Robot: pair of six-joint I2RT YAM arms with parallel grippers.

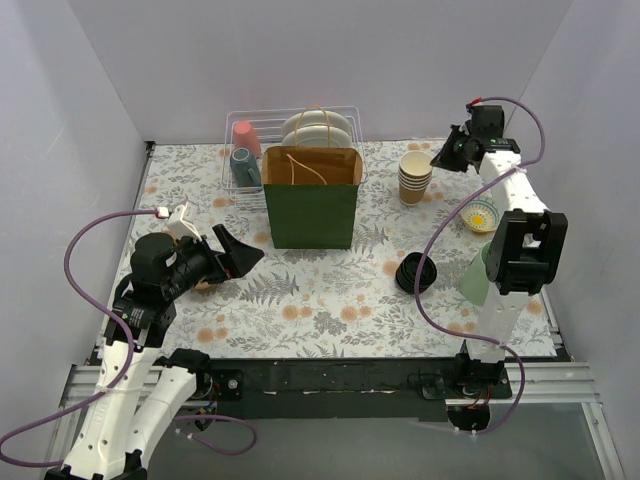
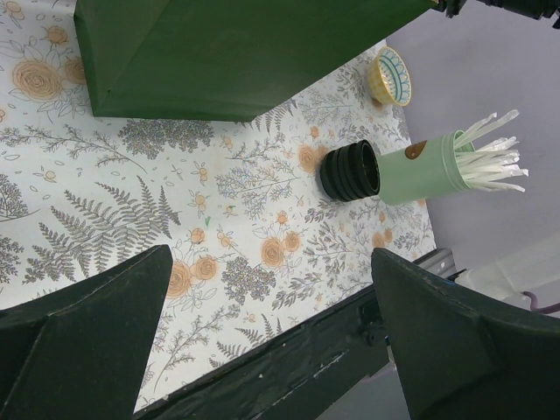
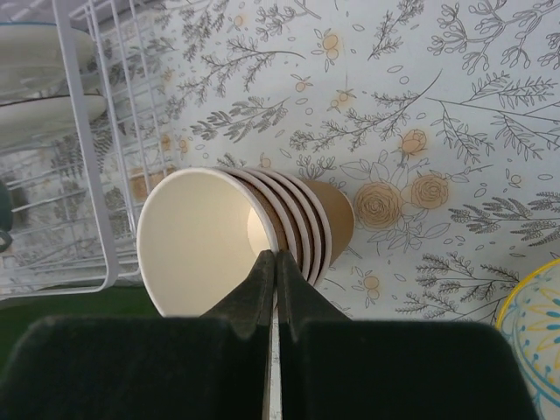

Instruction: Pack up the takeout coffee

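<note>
Right hand (image 3: 276, 262) closed on rim of top cup in stack (image 3: 236, 238)

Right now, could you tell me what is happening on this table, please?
Only the right arm holds anything. The right pincer, fingers pressed together, grips the rim of the top cup in the stack of lidless tan paper cups near the white wire rack. The left pincer is open above the floral tablecloth, facing the stack of black plastic lids. The open green paper bag stands in the middle. No lidded coffee cup is visible.
</note>
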